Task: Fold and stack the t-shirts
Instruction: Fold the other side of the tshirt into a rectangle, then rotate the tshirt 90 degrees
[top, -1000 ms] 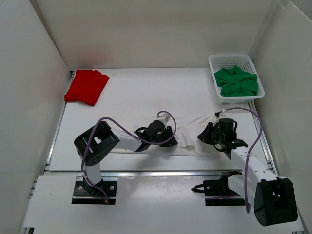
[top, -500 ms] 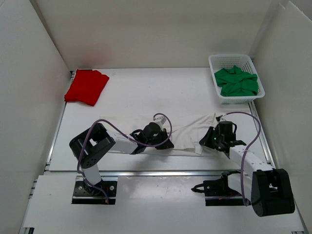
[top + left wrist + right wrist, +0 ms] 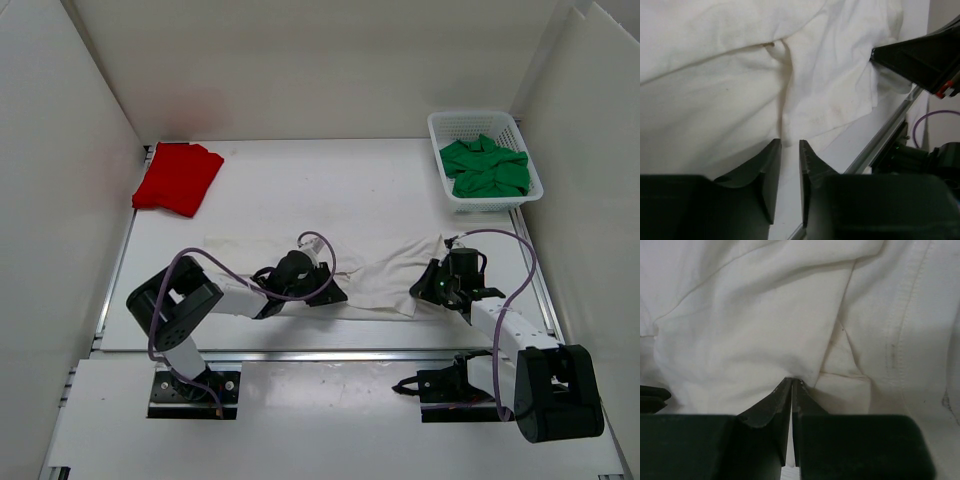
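Count: t-shirts 3 (white 1, red 1, green 1); basket 1; arms 2, each with one pair of fingers.

Right fingers [image 3: 767,407]: black, pressed together, with only a hairline between the tips. They grip a pucker of the white cloth t-shirt [image 3: 740,330], and creases fan out from the pinch point. In the top view they sit low on the worktop at the right end of that shirt.

Left fingers [image 3: 765,170]: black, standing slightly apart with a narrow slot between them. A crease of the white shirt runs straight down to the slot. Whether any cloth is caught in it, I cannot tell. In the top view they lie about midway along the shirt's near edge.

White cloth t-shirt: partly folded and wrinkled, lying in a wide band across the near half of the white worktop [image 3: 330,190]. It stretches between the two pairs of fingers, and its left part reaches on past the left pair.

Bright red cloth t-shirt [image 3: 178,177]: folded flat in the far-left corner of the worktop, well apart from the white one.

Green cloth t-shirt [image 3: 485,168]: bunched inside the white plastic mesh basket [image 3: 478,118] at the far-right corner, filling most of it.
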`<state>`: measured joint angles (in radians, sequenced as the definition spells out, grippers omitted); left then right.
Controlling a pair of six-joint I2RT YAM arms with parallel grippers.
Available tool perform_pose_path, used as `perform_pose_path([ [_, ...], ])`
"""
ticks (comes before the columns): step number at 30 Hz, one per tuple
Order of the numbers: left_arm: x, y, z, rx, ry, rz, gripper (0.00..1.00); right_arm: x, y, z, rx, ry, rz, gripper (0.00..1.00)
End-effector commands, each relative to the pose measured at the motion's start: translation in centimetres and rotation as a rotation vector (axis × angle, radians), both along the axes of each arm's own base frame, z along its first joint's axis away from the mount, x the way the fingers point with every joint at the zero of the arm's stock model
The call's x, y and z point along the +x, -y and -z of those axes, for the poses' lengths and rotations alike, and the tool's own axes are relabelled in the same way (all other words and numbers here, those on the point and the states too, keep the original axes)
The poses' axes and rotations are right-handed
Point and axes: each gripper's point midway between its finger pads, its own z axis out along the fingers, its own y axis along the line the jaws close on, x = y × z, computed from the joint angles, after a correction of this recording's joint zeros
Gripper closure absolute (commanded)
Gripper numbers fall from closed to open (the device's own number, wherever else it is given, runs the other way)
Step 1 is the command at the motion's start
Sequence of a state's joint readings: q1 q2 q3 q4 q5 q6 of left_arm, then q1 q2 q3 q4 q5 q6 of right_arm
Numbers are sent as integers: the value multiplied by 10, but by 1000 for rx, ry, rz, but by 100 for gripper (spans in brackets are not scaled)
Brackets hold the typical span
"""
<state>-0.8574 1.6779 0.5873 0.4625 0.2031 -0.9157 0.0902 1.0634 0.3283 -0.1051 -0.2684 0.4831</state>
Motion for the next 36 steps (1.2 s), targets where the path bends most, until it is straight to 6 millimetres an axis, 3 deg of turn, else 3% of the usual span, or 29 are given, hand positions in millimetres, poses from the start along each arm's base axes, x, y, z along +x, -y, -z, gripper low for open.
perform_pose_path([
  [1, -3, -1, -12, -41, 4, 21, 65, 8, 6, -6, -28, 29, 24, 94],
  [4, -11, -3, -9, -36, -3, 52, 55, 10, -1, -15, -30, 42, -1, 87],
  [7, -10, -11, -18, -38, 27, 48, 59, 14, -6, -33, -36, 71, -19, 81],
  [9, 0, -23, -31, -25, 64, 22, 63, 20, -7, -51, -38, 114, -22, 82],
  [10, 5, -30, -30, 3, 85, 9, 64, 22, -10, -58, -33, 131, -28, 85],
  [12, 27, -48, -47, -1, 135, -57, 64, 29, -17, -68, -22, 157, -52, 96],
  [13, 33, -53, -50, 3, 145, -76, 64, 30, -21, -67, -26, 151, -66, 99],
  [15, 65, -74, -66, -13, 183, -161, 63, 38, -34, -64, -43, 135, -109, 100],
  [18, 102, -110, -67, -6, 185, -280, 63, 49, -53, -55, -20, 127, -155, 100],
  [22, 123, -172, -37, -33, 85, -459, 66, 46, -65, -29, -3, 62, -177, 100],
  [25, 123, -204, -21, -49, 42, -578, 67, 40, -63, -11, -4, 7, -169, 100],
  [29, 114, -231, 8, -81, -68, -689, 68, 44, -63, 7, -8, -34, -164, 100],
  [31, 105, -233, 14, -191, -148, -720, 71, 60, -64, 9, -9, -47, -161, 100],
  [33, 103, -237, 8, -240, -133, -732, 73, 77, -72, 7, 14, -53, -185, 100],
  [35, 101, -236, -5, -214, -90, -726, 72, 114, -77, 4, 9, -39, -185, 99],
  [36, 97, -240, 0, -157, -92, -740, 72, 127, -81, 0, 18, -24, -189, 100],
])
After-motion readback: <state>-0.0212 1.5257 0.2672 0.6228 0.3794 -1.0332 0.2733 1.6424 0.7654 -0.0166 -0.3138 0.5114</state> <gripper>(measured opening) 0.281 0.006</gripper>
